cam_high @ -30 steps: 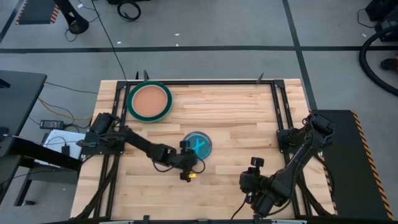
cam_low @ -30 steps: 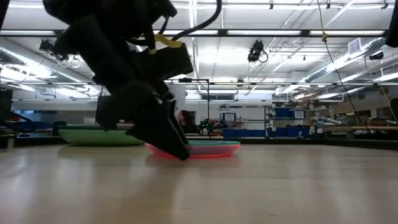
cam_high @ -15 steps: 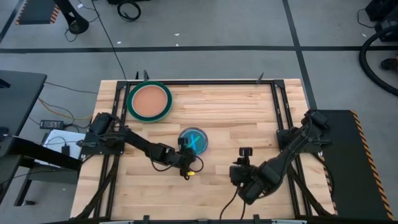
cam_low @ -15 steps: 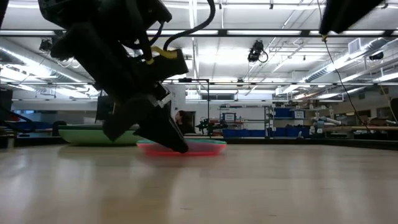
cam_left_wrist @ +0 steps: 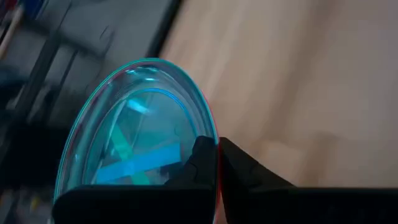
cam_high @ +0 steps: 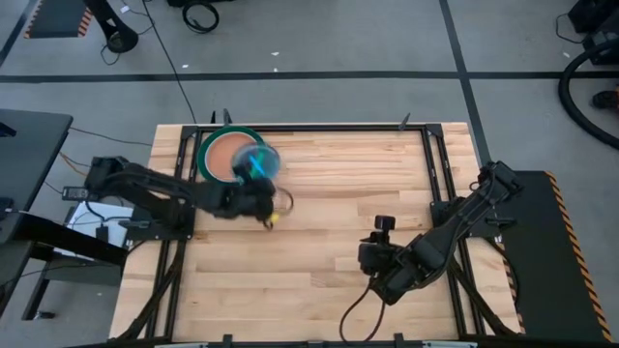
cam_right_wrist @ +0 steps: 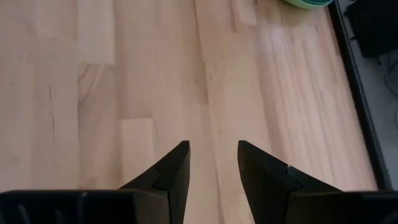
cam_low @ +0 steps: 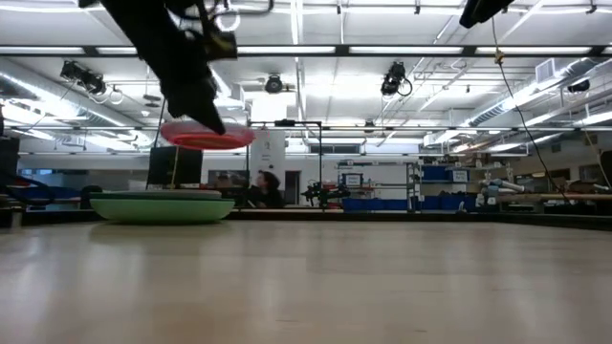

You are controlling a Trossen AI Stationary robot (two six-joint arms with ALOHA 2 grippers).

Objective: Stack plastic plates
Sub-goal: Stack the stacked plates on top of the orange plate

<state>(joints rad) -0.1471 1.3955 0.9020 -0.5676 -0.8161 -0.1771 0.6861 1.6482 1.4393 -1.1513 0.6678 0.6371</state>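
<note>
A stack of large plastic plates [cam_high: 224, 159], green-rimmed with a brown one on top, rests on the table at the far left and shows as a green mound [cam_low: 163, 206] in the low view. Above its right side hangs a small translucent cyan plate [cam_high: 254, 162] with a red one [cam_low: 208, 139] nested under it. My left gripper [cam_high: 253, 184] is shut on their rim. My right gripper [cam_high: 372, 259] hovers open over bare wood at the near right, with nothing between its fingers [cam_right_wrist: 176, 163]. My left gripper pinches the near rim of the nested cyan and red plates [cam_left_wrist: 213, 144]. One finger [cam_left_wrist: 200, 157] lies on the cyan plate's upper face and the other [cam_left_wrist: 244, 169] is under the red one. The fingers slant down from the near side. The plates hang roughly level, clear of the stack.
A black metal frame [cam_high: 426, 155] runs along the table's far, left and right sides. Bare wood [cam_high: 338, 184] lies between the stack and my right arm. A person [cam_low: 260, 186] sits in the room far behind the table.
My left gripper has lifted the small cyan and red plates off the table's middle. It has carried them up and toward the far left edge, to above the large stack. My right gripper has moved a little toward the table's left and far side.
</note>
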